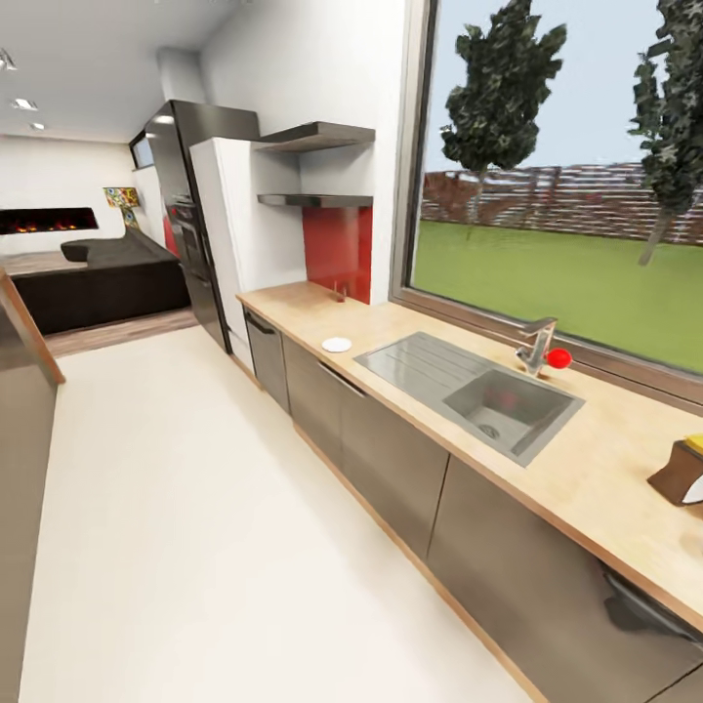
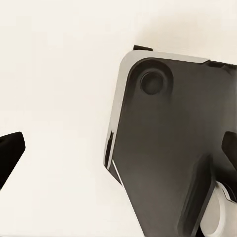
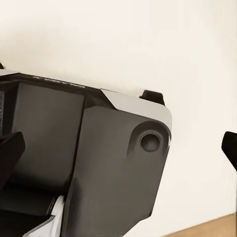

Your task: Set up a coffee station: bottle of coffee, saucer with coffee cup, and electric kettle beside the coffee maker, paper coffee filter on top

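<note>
Cabinet fronts run closest, under a long wooden counter; pale floor to the left. On the counter: a small white saucer near the sink, well apart from the brown-and-white object at the right edge — what it is I cannot tell. Two wall shelves stand at the counter's far end; nothing legible on them. Saucer judged light, stiff, glazed, breakable — thin and flat, so pinch across the rim or slide it to the counter edge first. Wrist views look down at the robot's dark base and floor; each shows dark fingertips at opposite edges, so both pincers read as spread, holding nothing.
</note>
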`<state>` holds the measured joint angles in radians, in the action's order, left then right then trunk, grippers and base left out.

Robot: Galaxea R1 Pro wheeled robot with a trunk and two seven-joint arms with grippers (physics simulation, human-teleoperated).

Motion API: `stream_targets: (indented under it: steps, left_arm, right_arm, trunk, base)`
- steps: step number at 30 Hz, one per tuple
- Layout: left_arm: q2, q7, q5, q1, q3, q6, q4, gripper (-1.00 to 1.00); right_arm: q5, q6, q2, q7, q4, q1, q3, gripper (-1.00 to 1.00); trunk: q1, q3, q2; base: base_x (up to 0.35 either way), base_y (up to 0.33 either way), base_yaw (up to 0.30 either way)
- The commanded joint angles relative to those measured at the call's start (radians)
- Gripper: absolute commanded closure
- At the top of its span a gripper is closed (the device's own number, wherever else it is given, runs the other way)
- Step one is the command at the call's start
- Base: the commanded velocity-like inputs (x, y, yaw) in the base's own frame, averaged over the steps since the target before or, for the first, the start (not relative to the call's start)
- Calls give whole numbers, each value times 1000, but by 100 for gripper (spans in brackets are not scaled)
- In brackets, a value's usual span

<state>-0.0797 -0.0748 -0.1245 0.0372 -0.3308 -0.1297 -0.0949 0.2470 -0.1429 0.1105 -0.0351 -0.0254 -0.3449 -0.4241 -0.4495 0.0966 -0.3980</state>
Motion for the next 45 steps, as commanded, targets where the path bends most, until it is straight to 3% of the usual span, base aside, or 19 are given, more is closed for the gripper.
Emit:
stream_targets:
  steps: [1, 12, 22, 32, 33, 36, 45]
  left_arm:
    - [0, -3, -11, 1, -9, -4, 1, -100]
    - [3, -4, -7, 1, -13, -7, 0, -100]
    - [34, -13, -5, 3, -18, -6, -6, -100]
    - [22, -4, -10, 19, -14, -6, -17, -100]
    - [-2, -4, -12, 17, -14, -7, -16, -100]
    - [-3, -4, -10, 17, -14, -7, -16, -100]
    - [-2, -3, -8, 17, -16, -7, -16, -100]
  right_arm:
    - [9, -6, 0, -4, -2, 0, -8, -100]
    - [11, -6, -2, -5, -2, 0, -6, -100]
    - [12, -5, -6, -5, -3, 0, -5, -100]
    - [12, -4, -1, -3, -8, 0, -4, -100]
    - [12, -4, 2, -3, -8, 0, -6, -100]
    - [13, 2, 18, -3, -8, 0, -5, -100]
    - [12, 59, 18, -3, -4, 0, -4, -100]
  trunk:
    - [-1, 2, -2]
    - [-1, 2, -2]
    - [-1, 2, -2]
    - [-1, 2, -2]
    - [-1, 2, -2]
    - [-1, 1, -2]
    - [-1, -12, -2]
  base:
    - [0, 0, 277]
    - [0, 0, 275]
    - [11, 0, 213]
    - [282, 0, 13]
    - [334, 0, 0]
    - [334, 0, 0]
    - [334, 9, 0]
